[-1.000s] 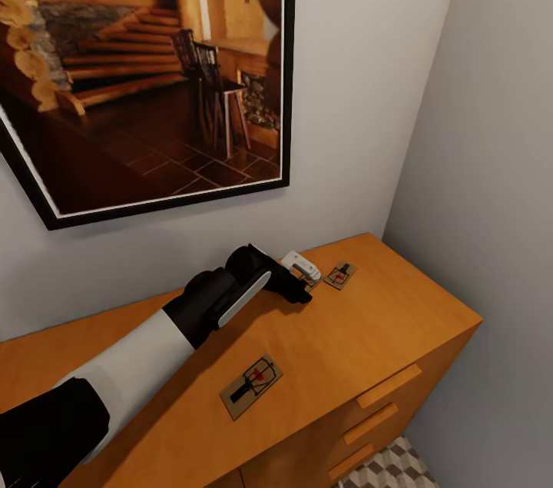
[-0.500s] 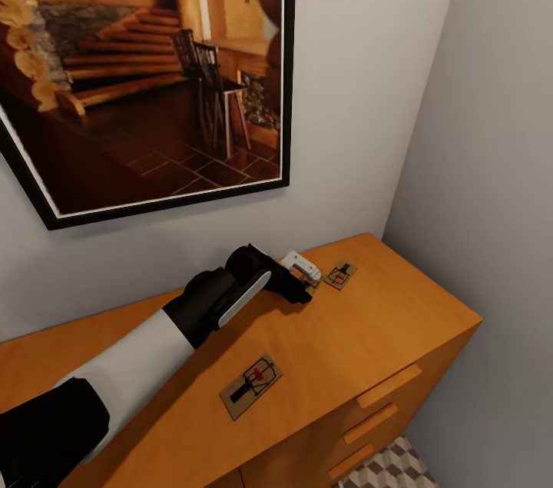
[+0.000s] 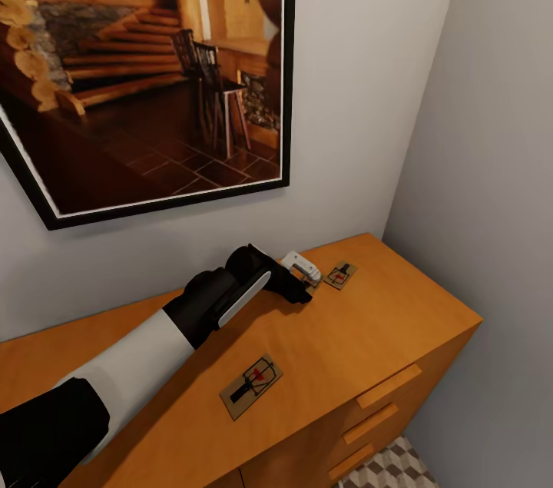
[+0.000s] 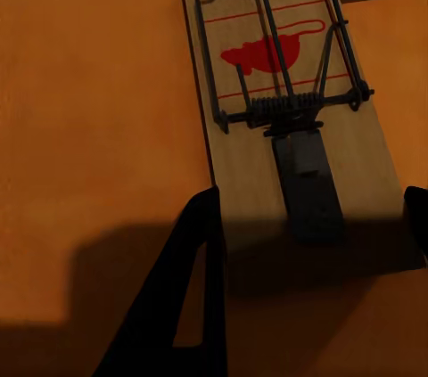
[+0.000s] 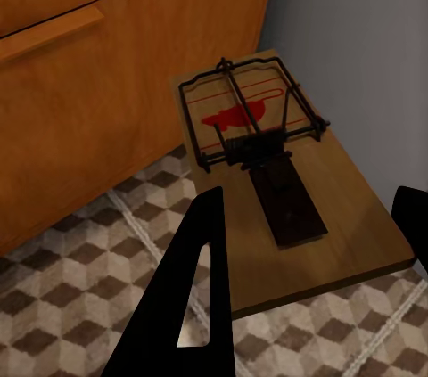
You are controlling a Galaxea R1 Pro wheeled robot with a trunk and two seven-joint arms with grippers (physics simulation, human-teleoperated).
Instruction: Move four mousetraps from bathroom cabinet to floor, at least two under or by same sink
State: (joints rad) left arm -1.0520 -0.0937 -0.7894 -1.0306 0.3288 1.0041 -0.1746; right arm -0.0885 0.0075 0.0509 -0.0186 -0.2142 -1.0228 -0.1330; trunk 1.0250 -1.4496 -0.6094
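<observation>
- Nothing has changed over the last second: our left arm stays stretched across the cabinet [image 3: 369, 326] top towards its back right corner, so this pickup is stalled.
- Our left tool [image 4: 308, 234] is spread wide, fingers either side of a mousetrap [image 4: 285, 118] near end, not yet clenched.
- Another trap [image 3: 339, 274] sits just beyond it; a third [image 3: 251, 386] lies near the front edge.
- Our right tool [image 5: 308, 243] straddles a fourth trap [image 5: 267, 172] by the tiled floor [image 5: 80, 279]; we cannot tell whether it grips.

mousetraps: 3 flat on cabinet [image 3: 369, 334] top – near [image 3: 251, 386], far [image 3: 340, 274], third [image 4: 290, 118] | fourth [image 5: 267, 172] tilted above bathroom floor [image 5: 80, 306]
</observation>
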